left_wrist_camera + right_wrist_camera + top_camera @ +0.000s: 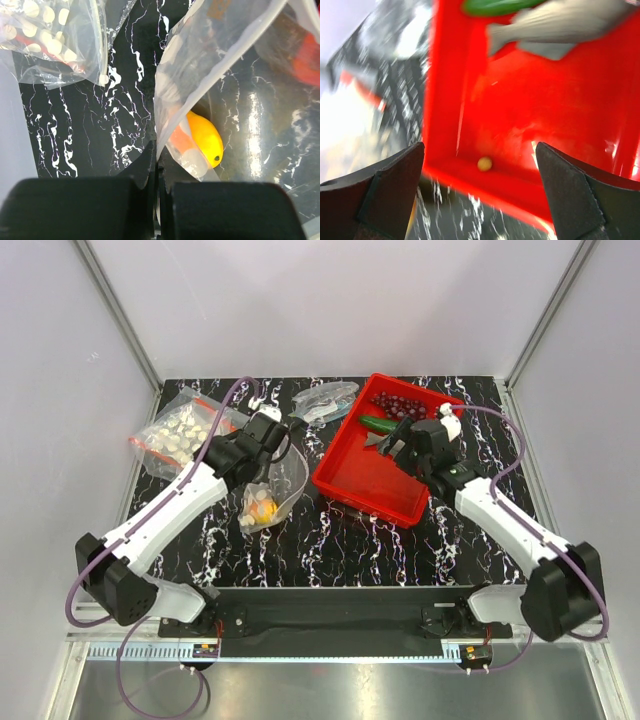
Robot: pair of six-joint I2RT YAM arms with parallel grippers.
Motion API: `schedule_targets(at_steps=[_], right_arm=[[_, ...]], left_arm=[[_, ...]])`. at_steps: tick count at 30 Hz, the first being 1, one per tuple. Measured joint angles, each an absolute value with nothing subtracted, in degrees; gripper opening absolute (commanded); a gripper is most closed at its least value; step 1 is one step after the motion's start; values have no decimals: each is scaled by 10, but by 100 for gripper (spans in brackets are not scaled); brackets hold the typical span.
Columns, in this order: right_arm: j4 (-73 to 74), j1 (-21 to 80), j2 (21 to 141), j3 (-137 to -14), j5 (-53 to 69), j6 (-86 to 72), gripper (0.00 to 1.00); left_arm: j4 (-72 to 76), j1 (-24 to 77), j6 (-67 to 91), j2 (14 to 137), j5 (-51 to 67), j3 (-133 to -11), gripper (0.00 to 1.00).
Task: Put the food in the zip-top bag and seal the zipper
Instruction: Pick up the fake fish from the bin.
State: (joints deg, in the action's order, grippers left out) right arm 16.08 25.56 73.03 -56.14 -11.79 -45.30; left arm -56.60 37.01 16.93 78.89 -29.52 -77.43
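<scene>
Left pincer [155,165] pinches the limp, slippery bag [240,100] film; right pincer [479,167] gapes wide. Judged best: take the stiff, light fish [560,25] ahead mid-body.

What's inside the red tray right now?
Dark red grape bunch, green cucumber, grey fish, plus a small yellowish bead in a corner. The right gripper, fingers open, hangs over the red tray and hides part of its floor from above.

Overhead rear view, two wrist close-ups

Orange-yellow fruit [205,137] inside clear bag [285,475]; fish [565,22], cucumber [495,5], grapes [395,403] in red tray [365,478].
</scene>
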Motion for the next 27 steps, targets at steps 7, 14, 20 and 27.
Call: schedule_targets(at_steps=[7,14,20,27], right_arm=[[202,254,847,-605,-247,-621,100],[233,251,982,-687,-309,-741,100],[235,223,1058,-709,-310,-792,100],[214,195,1108,-721,-323,-811,100]], left_arm=[[-558,370,169,776,-286,-774,0],[-554,370,168,763,-276,-771,0],[-548,370,166,754,-267,-763,0],[-538,370,163,754,-250,-755,0]])
